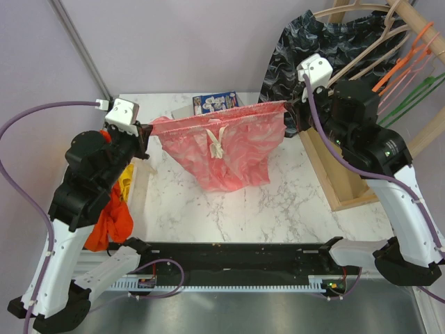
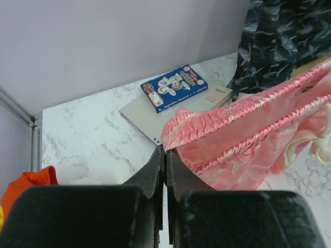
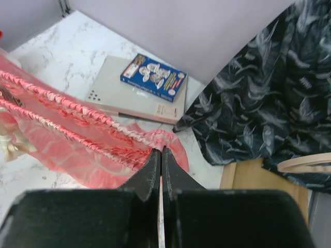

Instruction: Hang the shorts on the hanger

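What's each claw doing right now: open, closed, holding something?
Left claw: closed on the shorts, at one waistband end.
Right claw: closed on the opposite waistband end.

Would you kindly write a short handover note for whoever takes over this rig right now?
Left gripper: shut on the left end of the shorts' waistband.
Right gripper: shut on the right end of the waistband.
Shorts: stretched between both arms, waistband up, legs hanging down.
Hanger: on the rack at the right, by the dark shorts; neither gripper is on it.
Done: shorts lifted and spread.
Left: carry them to the hanger and put them on it.
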Available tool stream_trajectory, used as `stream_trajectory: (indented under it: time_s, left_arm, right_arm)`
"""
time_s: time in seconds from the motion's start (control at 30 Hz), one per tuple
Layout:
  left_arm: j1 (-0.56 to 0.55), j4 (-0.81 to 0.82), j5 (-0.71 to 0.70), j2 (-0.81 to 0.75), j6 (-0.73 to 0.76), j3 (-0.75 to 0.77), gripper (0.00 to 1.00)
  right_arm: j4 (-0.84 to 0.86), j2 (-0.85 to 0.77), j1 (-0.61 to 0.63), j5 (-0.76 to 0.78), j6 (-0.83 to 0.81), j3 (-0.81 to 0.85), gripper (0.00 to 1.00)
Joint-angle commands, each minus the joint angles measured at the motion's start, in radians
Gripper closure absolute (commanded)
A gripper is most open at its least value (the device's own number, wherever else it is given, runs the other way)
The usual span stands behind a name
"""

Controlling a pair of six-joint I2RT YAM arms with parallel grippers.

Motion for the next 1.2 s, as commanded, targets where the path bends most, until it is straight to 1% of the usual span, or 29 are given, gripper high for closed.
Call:
stream_trajectory:
  time_s: [0.0,0.07,0.13,0.23,0.27,0.33,0.37,0.43,0.47,0.5,0.53,0.6,0.63,0.7,0.73,0.77,0.9,0.97,1.07,1.17]
  left_arm:
    - [0.008,0.015,0.054,-0.091,0.109,0.069,0.98]
    - [0.008,0.014,0.1,-0.105,0.107,0.083,0.98]
    - [0.008,0.005,0.132,-0.105,0.099,0.096,0.98]
    - [0.008,-0.029,0.106,-0.061,0.122,0.067,0.98]
    - [0.008,-0.043,0.103,-0.046,0.133,0.054,0.98]
    - [0.008,-0.055,0.124,-0.016,0.182,-0.026,0.98]
    - [0.008,-0.055,0.134,-0.006,0.193,-0.087,0.98]
    - [0.008,-0.019,0.172,0.037,0.231,-0.152,0.98]
    - [0.009,0.006,0.16,0.054,0.236,-0.207,0.98]
    - [0.012,0.087,0.152,0.069,0.227,-0.232,0.98]
    - [0.025,0.118,0.198,0.1,0.233,-0.252,0.98]
    - [0.098,0.159,0.283,0.135,0.196,-0.281,0.98]
    - [0.118,0.158,0.381,0.151,0.199,-0.285,0.98]
    - [0.135,0.123,0.487,0.162,0.234,-0.322,0.98]
    - [0.134,0.068,0.591,0.155,0.275,-0.339,0.98]
    - [0.135,0.042,0.623,0.148,0.289,-0.365,0.98]
    - [0.135,-0.11,0.652,0.151,0.355,-0.425,0.98]
    - [0.135,-0.167,0.614,0.161,0.372,-0.459,0.98]
    - [0.134,-0.17,0.563,0.209,0.383,-0.488,0.98]
    - [0.134,-0.158,0.534,0.31,0.369,-0.474,0.98]
  right_arm:
    - [-0.089,-0.015,-0.013,0.038,-0.094,0.164,1.0]
    - [-0.109,-0.007,-0.013,-0.005,-0.097,0.216,1.0]
    - [-0.146,0.005,-0.012,-0.013,-0.113,0.232,1.0]
    - [-0.147,0.011,-0.012,-0.001,-0.159,0.154,1.0]
    - [-0.14,0.007,-0.012,0.005,-0.173,0.073,1.0]
    - [-0.088,-0.001,-0.012,0.021,-0.205,-0.026,1.0]
    - [-0.062,-0.004,-0.012,0.036,-0.216,-0.126,1.0]
    - [0.027,0.001,-0.012,0.079,-0.239,-0.219,1.0]
    - [0.059,0.013,-0.012,0.091,-0.247,-0.298,1.0]
    - [0.111,0.024,-0.012,0.103,-0.258,-0.331,1.0]
    - [0.135,0.036,-0.013,0.114,-0.261,-0.359,1.0]
    - [0.171,0.071,-0.015,0.107,-0.268,-0.429,1.0]
    - [0.17,0.08,-0.015,0.099,-0.267,-0.451,1.0]
    - [0.159,0.079,-0.015,0.065,-0.272,-0.526,1.0]
    - [0.15,0.065,-0.013,0.036,-0.267,-0.579,1.0]
    - [0.121,0.057,-0.013,0.018,-0.261,-0.603,1.0]
    - [0.061,0.013,-0.013,-0.068,-0.241,-0.73,1.0]
    - [0.057,-0.001,-0.013,-0.082,-0.233,-0.788,1.0]
    - [0.061,0.048,-0.013,-0.081,-0.226,-0.799,1.0]
    - [0.089,0.123,-0.013,-0.079,-0.221,-0.793,1.0]
